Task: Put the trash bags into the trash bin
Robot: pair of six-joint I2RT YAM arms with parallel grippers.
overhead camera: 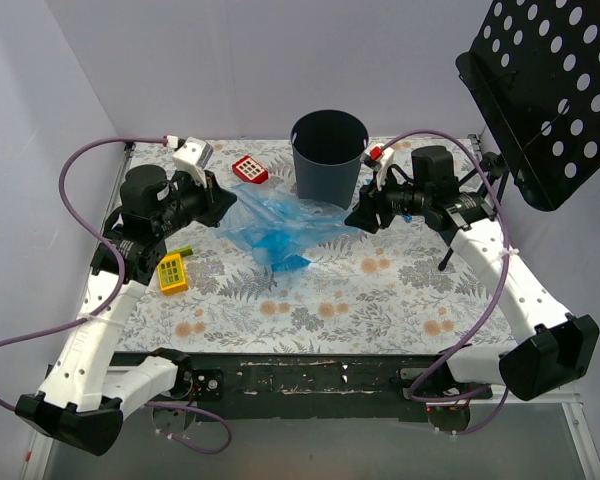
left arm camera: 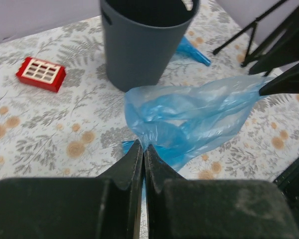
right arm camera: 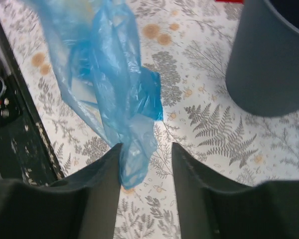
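Two claws flank one spread trash bag point(overhead camera: 280, 220), which hangs above the table point(overhead camera: 400, 300) just in front of the trash bin point(overhead camera: 328, 160), not in it. Your left gripper point(left arm camera: 143, 149) is pressed together, pinching the bag end farther from the bin. Your right gripper point(right arm camera: 147, 148), well above the bin's base, stands spread; film drapes against one finger point(right arm camera: 104, 184), unclamped. A darker folded blue piece point(overhead camera: 285, 258) sits under the sheet. Expect light, limp, slippery film that likely balloons and catches on the bin's edge. Grab a bunched fold, not a single layer, at the end nearest the bin.
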